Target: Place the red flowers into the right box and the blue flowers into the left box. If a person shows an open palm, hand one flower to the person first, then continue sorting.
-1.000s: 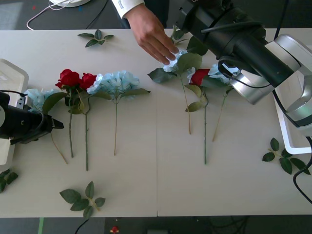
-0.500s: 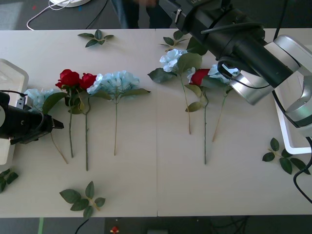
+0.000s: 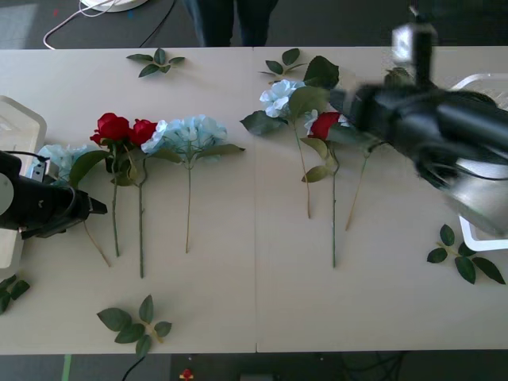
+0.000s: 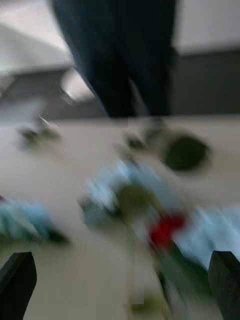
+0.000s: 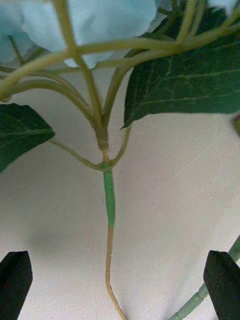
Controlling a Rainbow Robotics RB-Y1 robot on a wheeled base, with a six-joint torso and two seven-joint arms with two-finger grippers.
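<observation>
Two red flowers [image 3: 113,127] lie at the left beside a blue flower [image 3: 186,133]. Another blue flower [image 3: 59,159] lies by the left box [image 3: 17,119]. My left gripper [image 3: 94,208] hovers low over that flower's stem [image 5: 108,200], open [image 5: 120,272], with the stem between the black fingers. Mid-table lie a blue flower [image 3: 279,95] and a red flower [image 3: 324,125]. My right arm sweeps blurred above them, its gripper [image 3: 343,101] open [image 4: 120,272] with nothing in it. The right box [image 3: 481,79] sits partly behind that arm.
Loose leaf sprigs lie at the back [image 3: 157,62], at the front left [image 3: 136,321] and at the right [image 3: 464,258]. A person's dark legs [image 3: 230,20] stand beyond the table's far edge. Bare table stretches along the front middle.
The person's hand has left the blue flower and pulled back off the table. My right arm has swung across, blurred with motion. The left arm has barely moved.
</observation>
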